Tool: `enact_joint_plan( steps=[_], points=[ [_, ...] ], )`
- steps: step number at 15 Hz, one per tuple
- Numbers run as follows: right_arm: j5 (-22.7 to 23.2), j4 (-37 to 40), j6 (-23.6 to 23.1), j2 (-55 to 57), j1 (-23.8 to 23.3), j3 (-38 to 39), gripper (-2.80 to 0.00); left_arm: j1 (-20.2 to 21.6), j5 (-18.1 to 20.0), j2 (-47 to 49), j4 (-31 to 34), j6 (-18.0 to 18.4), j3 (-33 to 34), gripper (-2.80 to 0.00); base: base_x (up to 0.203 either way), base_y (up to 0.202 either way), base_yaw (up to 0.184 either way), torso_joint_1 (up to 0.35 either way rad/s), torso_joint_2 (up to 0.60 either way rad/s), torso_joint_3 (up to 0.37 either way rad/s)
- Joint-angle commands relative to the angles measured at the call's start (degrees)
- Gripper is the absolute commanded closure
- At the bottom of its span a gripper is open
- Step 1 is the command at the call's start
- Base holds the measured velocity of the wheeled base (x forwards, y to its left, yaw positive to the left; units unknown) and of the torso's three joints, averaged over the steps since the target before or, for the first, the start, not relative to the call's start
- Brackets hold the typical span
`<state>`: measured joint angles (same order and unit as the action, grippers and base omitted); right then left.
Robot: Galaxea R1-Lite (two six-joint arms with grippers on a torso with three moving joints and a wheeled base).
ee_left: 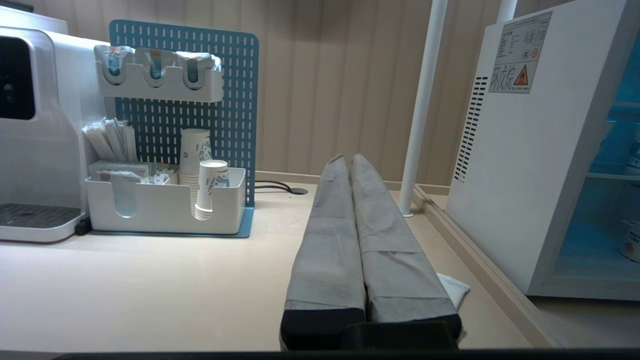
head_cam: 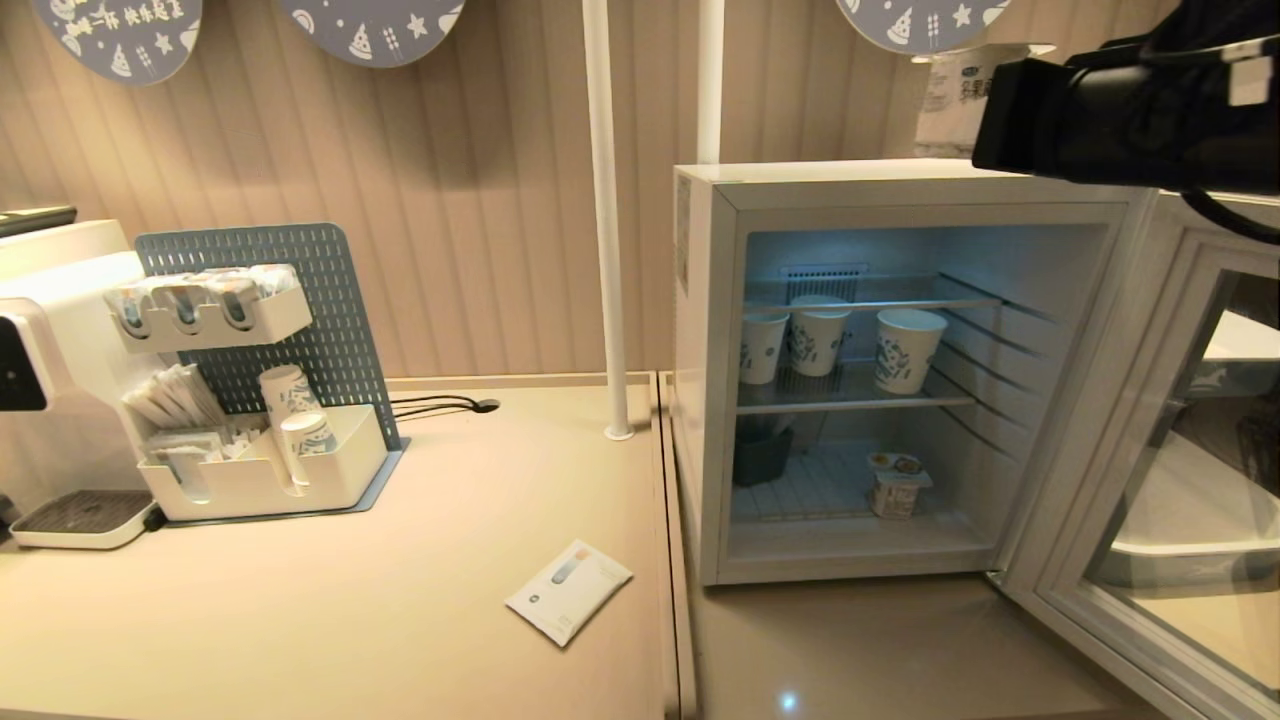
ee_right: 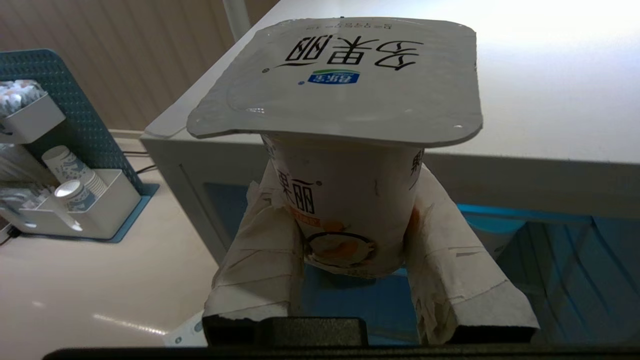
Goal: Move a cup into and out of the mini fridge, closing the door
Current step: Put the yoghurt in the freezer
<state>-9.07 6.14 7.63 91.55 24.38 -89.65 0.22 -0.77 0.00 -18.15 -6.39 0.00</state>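
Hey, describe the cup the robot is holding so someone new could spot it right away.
Find the mini fridge, door swung open. Above its top corner, the right hand grips a yogurt cup. Unlike the open paper cups inside, it has a sealed foil lid.

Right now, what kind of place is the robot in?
Likely a self-serve drinks corner in a café or office pantry: a coffee machine, a rack of paper cups and sachets, and an open mini fridge holding more cups on the counter.
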Motion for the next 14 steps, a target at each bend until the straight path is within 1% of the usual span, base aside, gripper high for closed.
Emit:
enact_joint_plan(
  steps=[1,3,6,9,11,12,14],
  points=[
    [-0.3,-0.2,0.0,-8.4,1.5,5.7,0.0,0.0,0.0,0.1,-0.1,0.0,2.3,0.0,0.0,0.0,0.0,0.0,0.0,0.0],
    [-0.5,-0.3,0.0,-15.0,3.6,13.8,0.0,0.0,0.0,0.1,-0.1,0.0,2.3,0.0,0.0,0.0,0.0,0.0,0.0,0.0],
    [-0.6,-2.0,0.6,-21.6,5.5,27.1,0.0,0.0,0.0,0.1,-0.1,0.0,2.3,0.0,0.0,0.0,0.0,0.0,0.0,0.0],
    [-0.6,-10.7,0.8,-24.2,5.9,41.8,0.0,0.0,0.0,0.1,-0.1,0.0,2.3,0.0,0.0,0.0,0.0,0.0,0.0,0.0],
    [-0.4,-19.4,0.9,-23.0,6.0,50.6,0.0,0.0,0.0,0.1,-0.1,0.0,2.3,0.0,0.0,0.0,0.0,0.0,0.0,0.0],
    [-0.4,-24.1,1.0,-20.5,6.0,53.4,0.0,0.0,0.0,0.1,-0.1,0.0,2.3,0.0,0.0,0.0,0.0,0.0,0.0,0.0],
    [-0.4,-30.5,1.2,-14.6,6.0,56.5,0.0,0.0,0.0,0.1,-0.1,0.0,2.3,0.0,0.0,0.0,0.0,0.0,0.0,0.0]
  ],
)
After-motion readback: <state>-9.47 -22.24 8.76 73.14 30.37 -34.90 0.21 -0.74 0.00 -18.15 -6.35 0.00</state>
